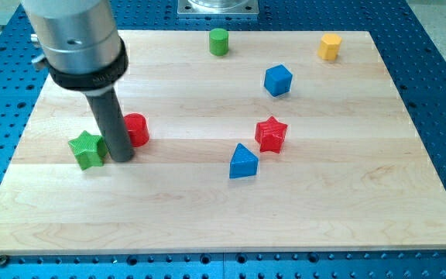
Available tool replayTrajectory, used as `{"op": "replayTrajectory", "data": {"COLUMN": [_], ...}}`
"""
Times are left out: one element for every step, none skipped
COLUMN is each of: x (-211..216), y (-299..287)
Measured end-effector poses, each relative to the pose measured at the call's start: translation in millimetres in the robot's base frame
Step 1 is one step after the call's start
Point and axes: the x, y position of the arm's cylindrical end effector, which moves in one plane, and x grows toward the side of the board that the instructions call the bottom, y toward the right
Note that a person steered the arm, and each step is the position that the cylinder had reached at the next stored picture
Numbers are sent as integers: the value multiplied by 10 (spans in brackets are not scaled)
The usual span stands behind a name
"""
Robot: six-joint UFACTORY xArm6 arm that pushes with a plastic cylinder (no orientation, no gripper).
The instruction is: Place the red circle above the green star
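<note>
The red circle (136, 129) is a short red cylinder at the board's left, partly hidden behind the rod. The green star (87, 149) lies just to the view's left and slightly below it. My tip (121, 158) rests on the board between the two, touching or nearly touching the red circle's lower left side and just right of the green star. The rod rises from there to the large grey arm housing (76, 39) at the view's top left.
A red star (271, 133) and a blue triangle (243, 162) lie near the middle. A blue cube (278, 80), a green cylinder (220, 41) and a yellow block (330, 46) lie toward the top. The wooden board (347, 201) sits on a blue perforated table.
</note>
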Motion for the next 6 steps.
{"op": "replayTrajectory", "data": {"x": [-12,-317,-424,-685,-860,-826], "y": [273,-72,-60,307,84,-453]}}
